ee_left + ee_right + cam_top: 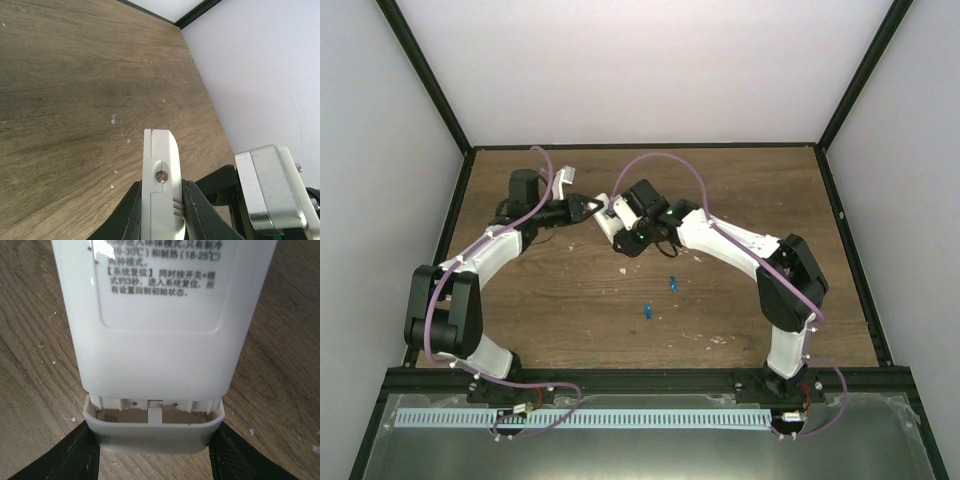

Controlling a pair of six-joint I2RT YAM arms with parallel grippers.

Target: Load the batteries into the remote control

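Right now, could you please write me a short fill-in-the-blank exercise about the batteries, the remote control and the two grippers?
1. ___ blue batteries lie loose on the wooden table.
2. The left gripper is ___ on the remote control.
3. The end of the remote control between the fingers of the right gripper is coloured ___.
Missing words: two; shut; grey.
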